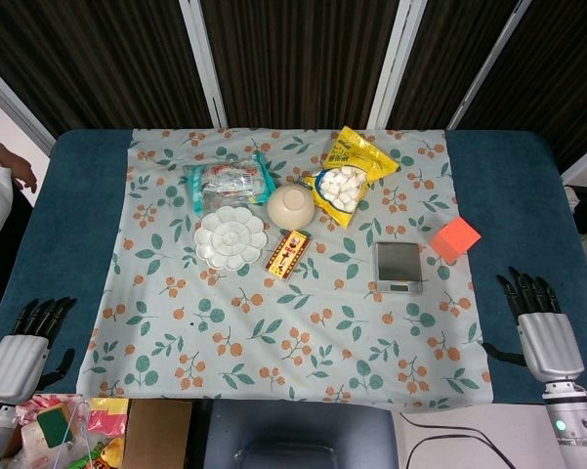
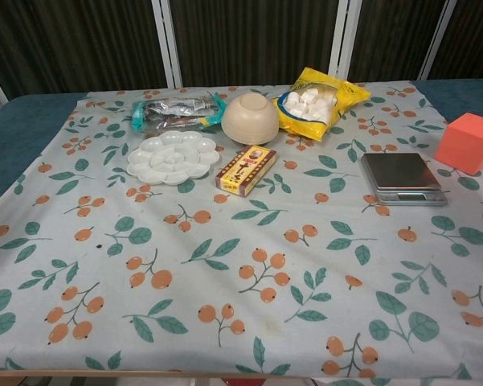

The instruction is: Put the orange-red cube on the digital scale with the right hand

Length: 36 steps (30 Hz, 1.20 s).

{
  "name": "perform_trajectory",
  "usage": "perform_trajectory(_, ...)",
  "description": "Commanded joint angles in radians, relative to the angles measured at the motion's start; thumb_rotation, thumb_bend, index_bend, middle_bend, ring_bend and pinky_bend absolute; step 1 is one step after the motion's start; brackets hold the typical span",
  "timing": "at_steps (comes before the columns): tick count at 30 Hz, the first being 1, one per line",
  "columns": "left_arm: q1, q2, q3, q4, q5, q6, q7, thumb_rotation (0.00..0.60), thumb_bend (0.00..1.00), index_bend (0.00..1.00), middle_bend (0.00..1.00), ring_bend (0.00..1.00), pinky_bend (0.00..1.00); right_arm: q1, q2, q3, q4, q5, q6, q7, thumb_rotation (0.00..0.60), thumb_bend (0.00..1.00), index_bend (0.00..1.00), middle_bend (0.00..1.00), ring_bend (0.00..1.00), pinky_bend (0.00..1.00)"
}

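Cloth [image 1: 273, 332] printed with leaves and orange berries covers the middle of a blue table [image 1: 73, 225], and everything sits on its far half. Taking the cloth's centre as the clock's hub in the head view, the orange-red cube [image 1: 455, 238] lies out at about three o'clock, on the cloth's right edge and resting flat. The digital scale [image 1: 398, 267] is just beside it, toward the centre and slightly nearer the robot; the two stand close but apart, and the steel platform is bare.

The right hand [image 1: 542, 327] hovers at roughly four o'clock, off the cloth over the blue surface, fingers extended forward and close side by side, holding nothing. The left hand [image 1: 24, 342] mirrors it at about eight o'clock, also empty with fingers stretched out, though its thumb is hard to read from above. Neither hand shows in the chest view.

At about one o'clock lies a yellow bag of white sweets [image 1: 350, 176]. A beige bowl [image 1: 292, 206] sits upside down, it seems, just left of it. Further round toward eleven are a clear snack packet [image 1: 230, 183] and a white flower-shaped palette [image 1: 230, 238], with a small red and yellow box [image 1: 287, 253] near the hub.
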Motion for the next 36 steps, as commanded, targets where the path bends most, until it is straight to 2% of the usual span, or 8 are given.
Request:
perform_trajectory(1, -0.002, -0.001, 0.000, -0.002, 0.001, -0.002, -0.001, 0.600, 0.44, 0.00, 0.07, 0.08, 0.05, 0.006, -0.008, 0.004, 0.011, -0.006, 0.001, -0.004, 0.600, 0.13, 0.00, 0.00, 0.00, 0.00)
perform_trajectory(5, -0.005, -0.001, 0.003, 0.002, 0.010, -0.001, -0.021, 0.600, 0.44, 0.00, 0.07, 0.08, 0.05, 0.041, -0.048, 0.014, 0.063, -0.042, -0.010, -0.011, 0.600, 0.13, 0.01, 0.00, 0.00, 0.00)
perform_trajectory(10, -0.022, -0.005, 0.021, 0.019, 0.049, -0.016, -0.108, 0.600, 0.45, 0.00, 0.08, 0.08, 0.05, 0.135, -0.093, 0.037, 0.109, -0.064, -0.108, -0.044, 0.600, 0.15, 0.13, 0.00, 0.00, 0.00)
perform_trajectory(16, -0.023, -0.015, 0.016, 0.036, 0.032, -0.021, -0.080, 0.600, 0.45, 0.00, 0.08, 0.08, 0.05, 0.244, -0.120, 0.062, 0.104, -0.033, -0.257, -0.129, 0.600, 0.25, 0.22, 0.00, 0.00, 0.00)
perform_trajectory(22, -0.017, -0.009, 0.016, 0.032, 0.036, -0.001, -0.090, 0.600, 0.44, 0.00, 0.08, 0.08, 0.05, 0.327, -0.175, 0.070, 0.140, 0.024, -0.381, -0.222, 0.600, 0.40, 0.34, 0.00, 0.00, 0.00)
perform_trajectory(28, -0.014, -0.002, 0.019, 0.027, 0.038, 0.006, -0.098, 0.600, 0.45, 0.00, 0.08, 0.08, 0.05, 0.376, -0.225, 0.074, 0.181, 0.070, -0.437, -0.280, 0.600, 0.50, 0.41, 0.00, 0.00, 0.00)
perform_trajectory(36, -0.012, 0.002, 0.021, 0.020, 0.033, 0.005, -0.090, 0.600, 0.44, 0.00, 0.08, 0.08, 0.05, 0.417, -0.281, 0.065, 0.240, 0.116, -0.483, -0.319, 0.600, 0.57, 0.44, 0.01, 0.00, 0.00)
